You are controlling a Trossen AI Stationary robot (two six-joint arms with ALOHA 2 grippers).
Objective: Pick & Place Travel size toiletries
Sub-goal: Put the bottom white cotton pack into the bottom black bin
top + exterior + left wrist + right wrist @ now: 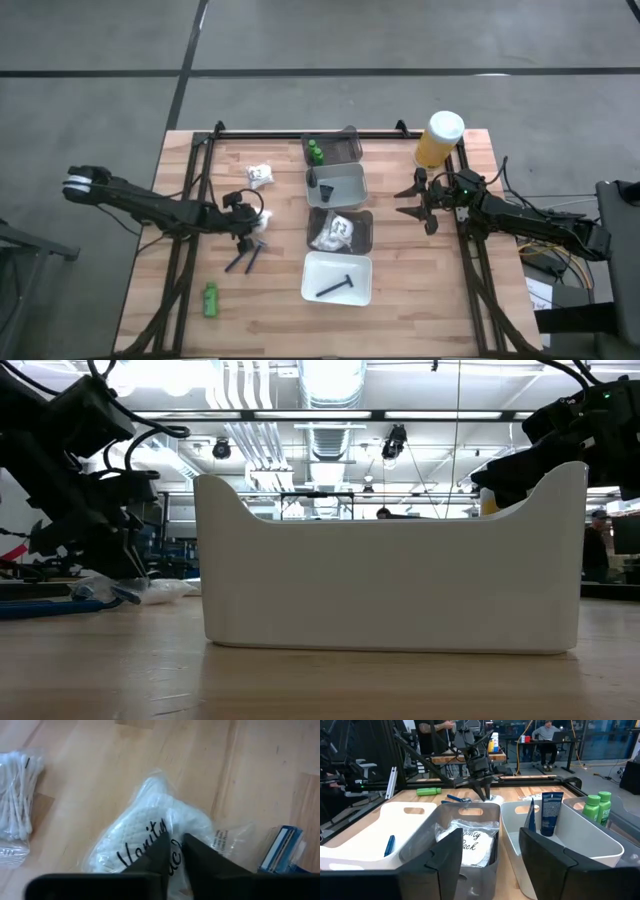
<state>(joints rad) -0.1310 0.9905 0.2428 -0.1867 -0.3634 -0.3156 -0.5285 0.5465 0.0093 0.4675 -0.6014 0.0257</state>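
Observation:
My left gripper [247, 220] [176, 842] points down at a white crinkly packet [150, 827] printed "Vanity", which lies on the table left of the trays; it is shut on it. A second white packet of swabs [260, 173] [15, 795] lies farther back. Two blue razor sticks [246, 258] and a green bottle [210, 298] lie nearer. In the trays are green bottles [597, 805], a dark tube [551, 812], a white packet [337, 231] and a dark blue razor [335, 286]. My right gripper [412, 200] [490, 845] hovers open right of the trays. My left gripper comes from above, pointing down, and pinches the clear wrapping on top of the "Vanity" packet [172, 836] between its two fingertips [160, 847], near the packet's middle. The packet still lies flat on the table.
Four trays stand in a column down the table's middle: dark grey [345, 150], light grey [355, 190], dark grey [362, 238], white [315, 268]. A big yellow white-capped container [438, 140] stands at the far right. People sit at desks beyond the table [545, 735].

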